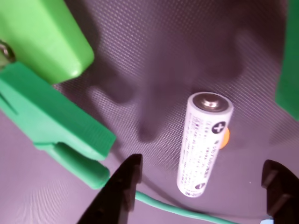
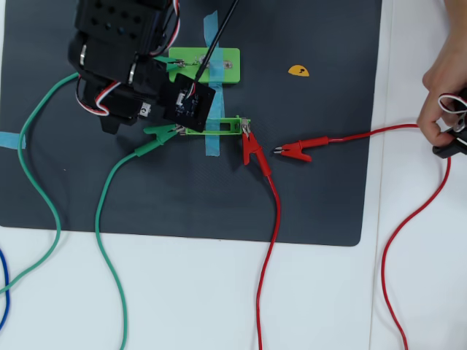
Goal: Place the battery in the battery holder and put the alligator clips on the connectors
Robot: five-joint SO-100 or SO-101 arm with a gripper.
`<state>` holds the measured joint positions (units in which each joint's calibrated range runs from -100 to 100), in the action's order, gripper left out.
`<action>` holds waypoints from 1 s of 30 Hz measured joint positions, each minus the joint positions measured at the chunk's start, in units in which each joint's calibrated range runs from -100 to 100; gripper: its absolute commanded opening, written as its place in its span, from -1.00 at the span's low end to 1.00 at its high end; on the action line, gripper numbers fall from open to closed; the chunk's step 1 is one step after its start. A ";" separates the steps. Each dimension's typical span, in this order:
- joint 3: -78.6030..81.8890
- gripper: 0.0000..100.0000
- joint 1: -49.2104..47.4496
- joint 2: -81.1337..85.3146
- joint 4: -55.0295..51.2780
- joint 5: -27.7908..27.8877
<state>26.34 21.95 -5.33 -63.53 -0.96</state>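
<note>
The dark woven rectangular mat (image 2: 306, 204) is the landmark: everything of the task lies on it. Near its upper left in the overhead view stands the black servo-driven arm (image 2: 124, 58), reaching toward the mat's upper middle. There a light green plastic battery holder frame (image 2: 219, 126) is taped down with blue tape, a green alligator clip (image 2: 157, 140) at its left end and a red alligator clip (image 2: 253, 149) at its right end; whether each truly bites a connector is too small to tell. A second red alligator clip (image 2: 295, 151) lies loose on the mat further right.

In the wrist view the black two-finger gripper (image 1: 201, 189) hangs over the mat with fingers spread wide, holding nothing. Between them, standing upright on the mat, is the white cylindrical AA battery (image 1: 204, 143), plus end toward the camera.

The step in hand looks like picking up the battery. Next, the gripper should descend, centre on the barrel and close.
</note>
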 measured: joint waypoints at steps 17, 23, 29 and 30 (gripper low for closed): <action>-0.80 -0.98 0.00 -2.18 0.69 0.00; -0.89 -0.98 0.11 -2.52 0.43 0.00; -0.89 -0.98 1.01 -2.52 0.51 0.00; -0.89 -0.98 1.46 -2.18 0.69 0.00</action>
<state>25.46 23.40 -7.52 -62.85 -0.96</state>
